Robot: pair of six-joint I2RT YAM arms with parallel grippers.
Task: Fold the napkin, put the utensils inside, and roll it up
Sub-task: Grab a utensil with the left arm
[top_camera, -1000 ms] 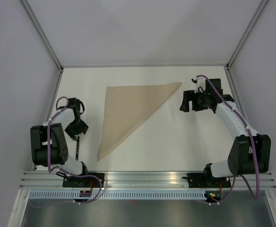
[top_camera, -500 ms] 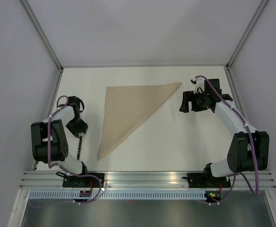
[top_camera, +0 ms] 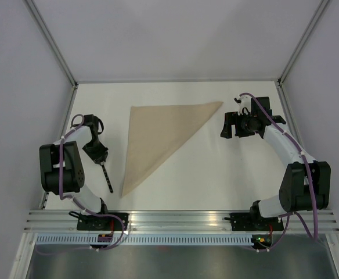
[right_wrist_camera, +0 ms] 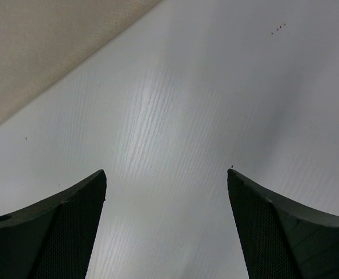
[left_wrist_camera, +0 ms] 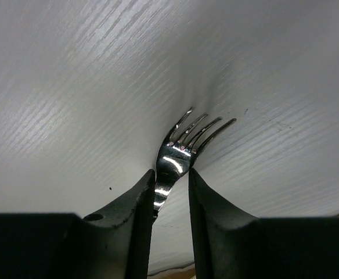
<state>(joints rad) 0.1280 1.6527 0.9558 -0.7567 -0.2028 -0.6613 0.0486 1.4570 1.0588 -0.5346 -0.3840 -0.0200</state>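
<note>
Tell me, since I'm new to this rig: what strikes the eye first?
A tan napkin, folded into a triangle, lies mid-table. At the left, the left gripper straddles the neck of a silver-tined fork. The right gripper hangs open just right of the napkin.

High rear overhead view, two close wrist views, all sharing the table (top_camera: 216, 168)

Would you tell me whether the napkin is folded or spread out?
Folded: the napkin lies as a flat triangle on the table, not a square.
</note>
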